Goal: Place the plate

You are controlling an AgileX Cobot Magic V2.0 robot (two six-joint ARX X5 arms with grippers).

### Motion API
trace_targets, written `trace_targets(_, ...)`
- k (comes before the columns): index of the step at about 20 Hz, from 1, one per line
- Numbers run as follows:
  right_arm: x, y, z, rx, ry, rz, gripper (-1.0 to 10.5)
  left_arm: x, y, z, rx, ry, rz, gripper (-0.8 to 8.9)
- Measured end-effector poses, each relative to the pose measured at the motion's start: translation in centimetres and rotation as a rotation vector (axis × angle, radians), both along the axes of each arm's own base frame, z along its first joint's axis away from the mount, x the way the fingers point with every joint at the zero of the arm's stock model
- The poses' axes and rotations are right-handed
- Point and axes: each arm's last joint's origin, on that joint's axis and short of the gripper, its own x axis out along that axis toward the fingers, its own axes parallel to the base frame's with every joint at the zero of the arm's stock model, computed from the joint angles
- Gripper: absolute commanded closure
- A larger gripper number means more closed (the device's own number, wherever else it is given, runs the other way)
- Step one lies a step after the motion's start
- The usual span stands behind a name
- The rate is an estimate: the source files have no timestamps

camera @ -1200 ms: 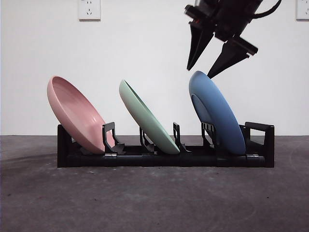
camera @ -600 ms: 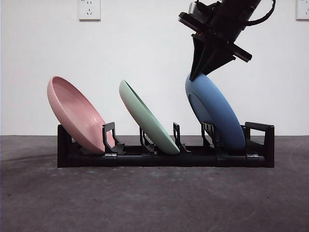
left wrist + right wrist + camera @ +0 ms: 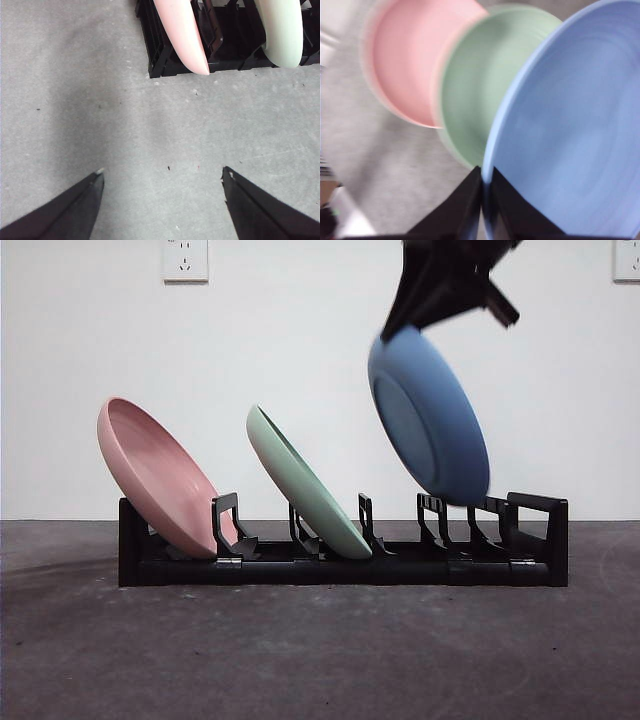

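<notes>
Blue plate clear of black slotted rack.
Right gripper pinches its smooth round rim; glossy pink plate, green plate lean slotted. Left gripper spread.

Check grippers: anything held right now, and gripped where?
Right gripper holds the round blue plate by its upper rim, jaws shut on the edge; the plate hangs clear above the black plastic dish rack. Left gripper is open and holds nothing.

Lab-like test bench: bare white wall, grey table.
</notes>
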Motion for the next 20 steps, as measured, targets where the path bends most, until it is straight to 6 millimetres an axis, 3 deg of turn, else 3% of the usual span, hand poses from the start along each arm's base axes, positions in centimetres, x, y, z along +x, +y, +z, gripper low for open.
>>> trace_targets(8, -6.2, -2.2, 6.4, 0.072, -0.195, 0.027, 9.3, 0.0, 0.0, 0.0, 0.0, 0.0, 0.0, 4.35)
trace_targets(12, -10.9, -3.0, 8.3, -0.017, -0.289, 0.035, 9.3, 0.0, 0.0, 0.0, 0.0, -0.001, 0.0, 4.35)
trace_targets(15, -14.7, -2.4, 7.8, -0.077, -0.391, 0.066, 9.3, 0.0, 0.0, 0.0, 0.0, -0.001, 0.0, 4.35)
trace_targets(20, -19.5, -1.6, 4.1, -0.166, -0.504, 0.111, 9.3, 0.0, 0.0, 0.0, 0.0, -0.001, 0.0, 4.35)
